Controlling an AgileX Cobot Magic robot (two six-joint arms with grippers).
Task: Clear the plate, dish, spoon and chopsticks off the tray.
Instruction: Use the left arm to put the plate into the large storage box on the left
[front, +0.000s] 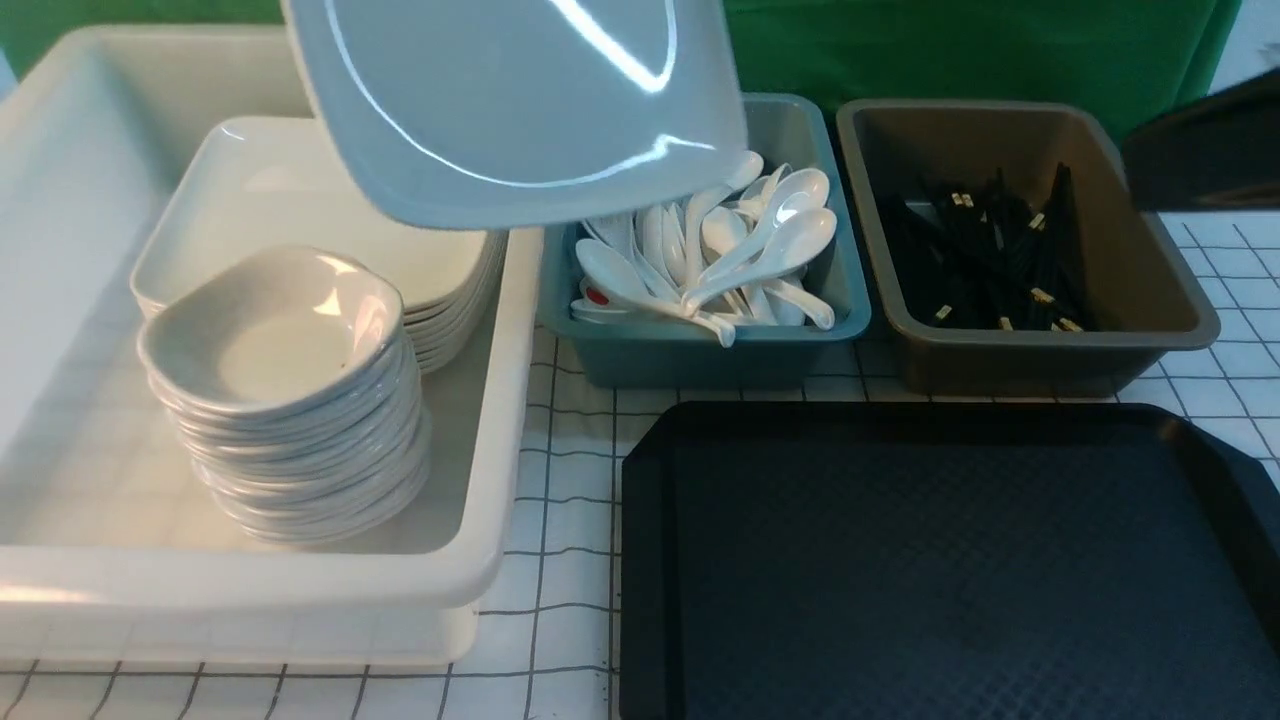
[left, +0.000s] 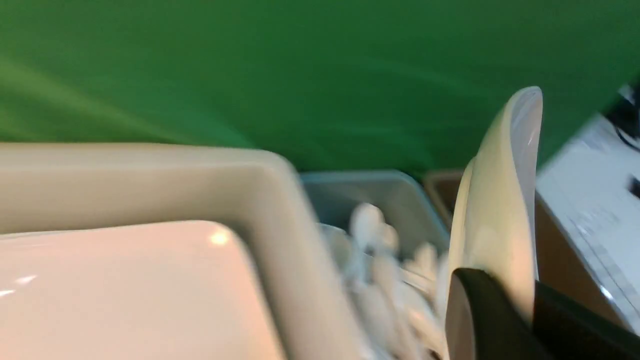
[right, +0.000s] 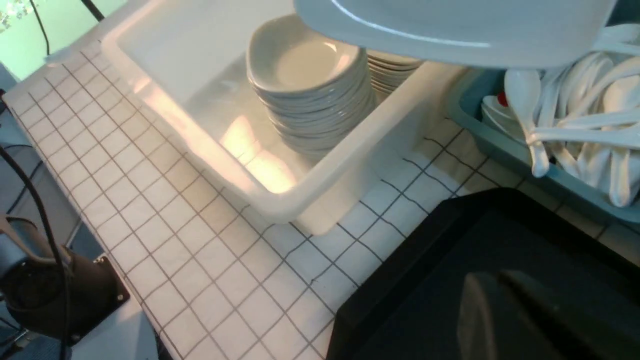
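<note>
Left gripper (left: 505, 292) is closed on the rim of the plate (front: 520, 100), one black finger (left: 470, 320) on each face. It holds the plate in the air, clear of the tray (front: 950, 560), above the far right corner of the white tub (front: 490, 560) and the blue tub of spoons (front: 700, 350). Of the right gripper (right: 505, 310) we see only a dark blur over the tray, but it is closed. We judge the plate stiff, glossy and slippery, rather heavy for a hold at one edge, and likely to chip if dropped; a deep grip on the rim seems the right place. Being squarish, it has no real long axis. It hangs steeply tilted, its broad face turned to the front camera, its lowest edge pointing down toward the stack of plates (front: 300, 200).
</note>
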